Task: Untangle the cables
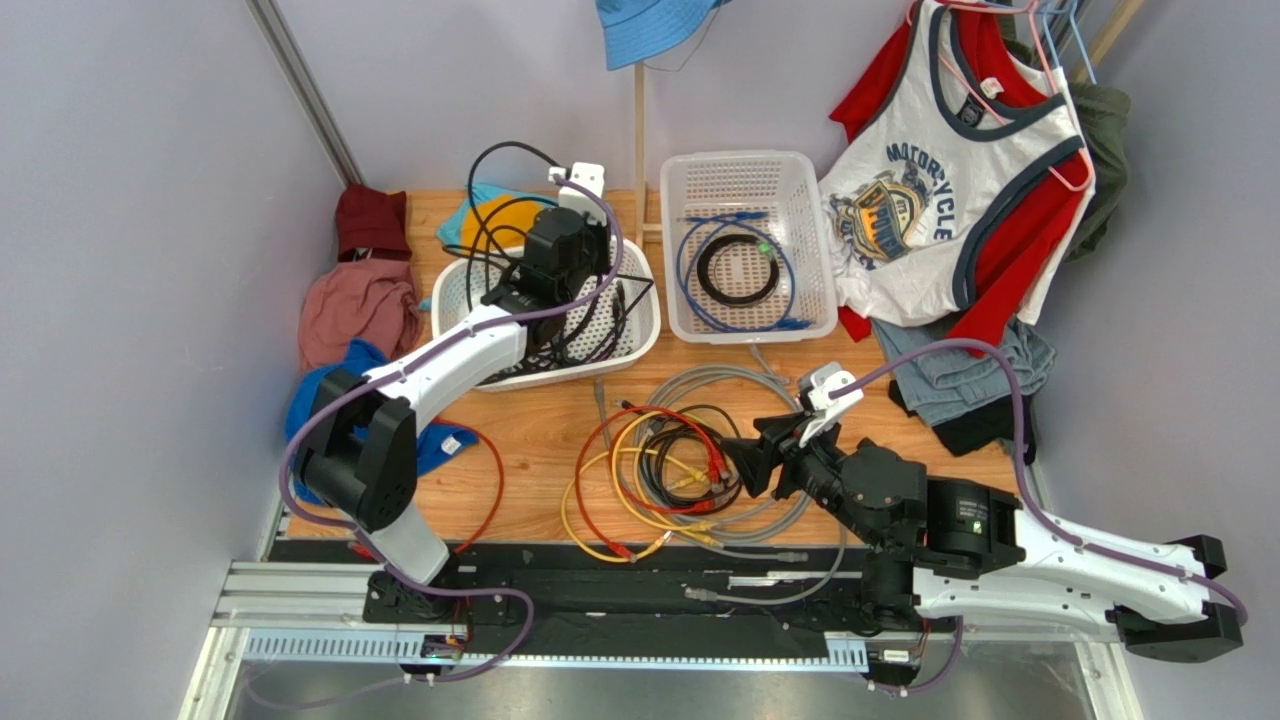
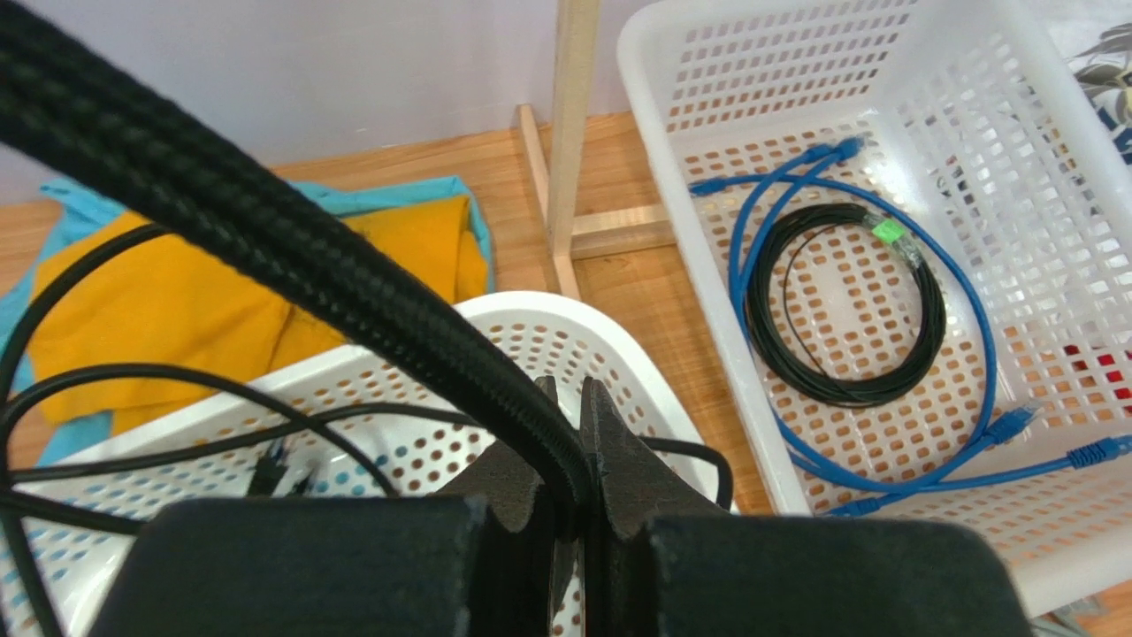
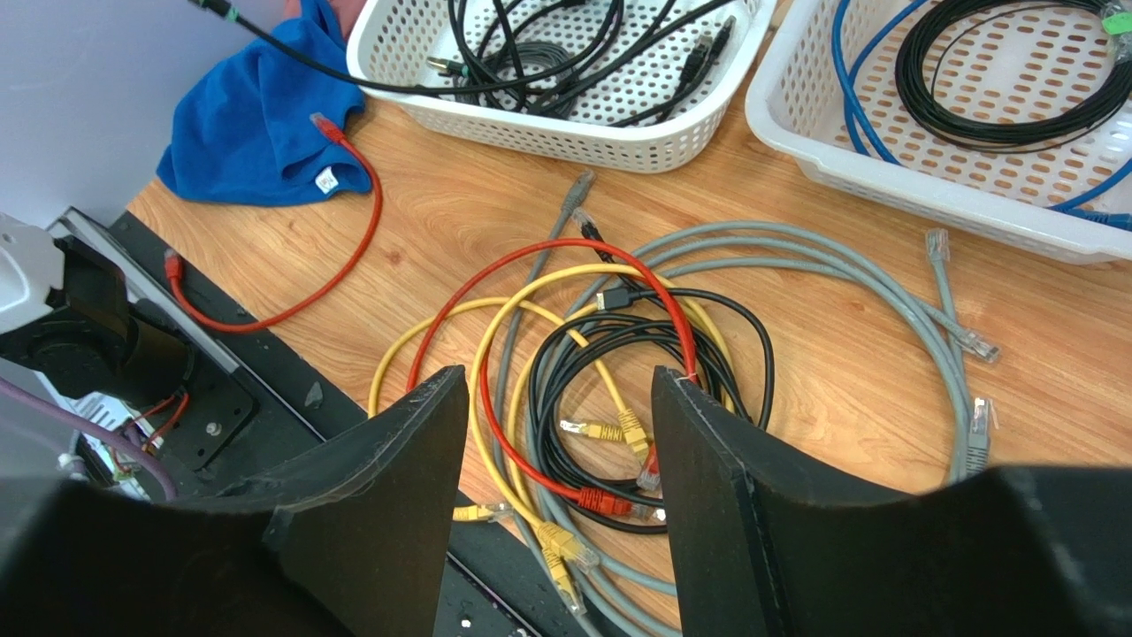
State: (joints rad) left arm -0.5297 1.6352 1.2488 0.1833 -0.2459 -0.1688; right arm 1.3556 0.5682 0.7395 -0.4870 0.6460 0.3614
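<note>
While no cord carries legible print, the one readable word is "MOTORCYCLE" on the tank top [image 1: 917, 165] hanging far right. The black coil [image 2: 844, 305] in the right basket [image 2: 671, 146] has a green tag [image 2: 888, 232], too small to read.

The cables [image 1: 684, 473] are a flat tangle of red, yellow, black and grey loops mid-table, long axis left-right. Its near side spills off the table [image 1: 541, 435] edge onto the black rail [image 1: 661, 600]. A bare wood strip runs between the tangle and both baskets, with more open room to its right.

The right gripper [image 3: 556, 398] hovers over the tangle, fingers moderately apart with nothing between them. The left gripper [image 2: 569, 458] is over the left basket [image 2: 532, 308], fingers pinched on a braided black cord [image 2: 266, 226].
</note>
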